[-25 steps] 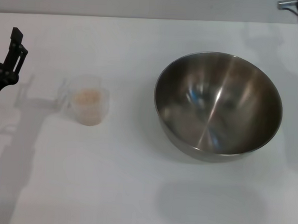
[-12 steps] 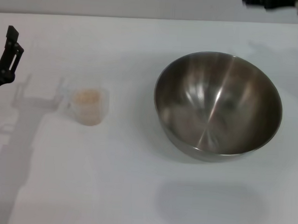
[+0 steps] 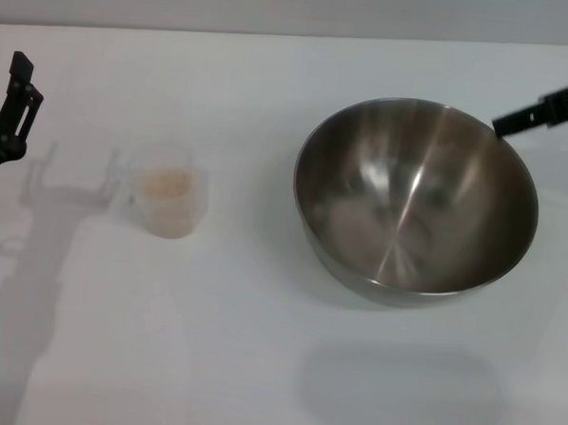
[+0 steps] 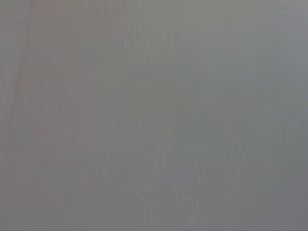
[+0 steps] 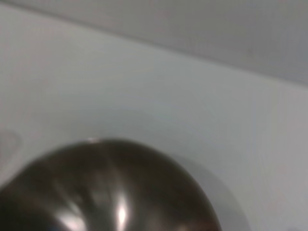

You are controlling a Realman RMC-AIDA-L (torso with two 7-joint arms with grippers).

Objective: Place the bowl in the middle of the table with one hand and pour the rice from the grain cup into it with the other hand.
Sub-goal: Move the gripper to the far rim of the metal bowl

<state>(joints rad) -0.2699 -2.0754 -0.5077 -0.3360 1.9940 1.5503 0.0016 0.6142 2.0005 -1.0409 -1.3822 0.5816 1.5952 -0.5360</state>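
The steel bowl (image 3: 415, 196) stands empty on the white table (image 3: 257, 363), right of the middle. The clear grain cup (image 3: 167, 202) stands upright to its left, with rice (image 3: 166, 183) inside. My right gripper (image 3: 508, 122) reaches in from the right edge, just above the bowl's far right rim; whether it touches the rim is unclear. My left gripper (image 3: 20, 77) hangs at the left edge, well apart from the cup. The right wrist view shows the bowl (image 5: 106, 192) from above and bare table (image 5: 144, 86). The left wrist view shows only blank grey.
The table's far edge (image 3: 293, 34) meets a grey wall. Shadows of the left arm fall on the table beside the cup.
My right gripper has come down from the top right corner to the bowl's far right rim. My left gripper has shifted slightly left. Bowl and cup have not moved.
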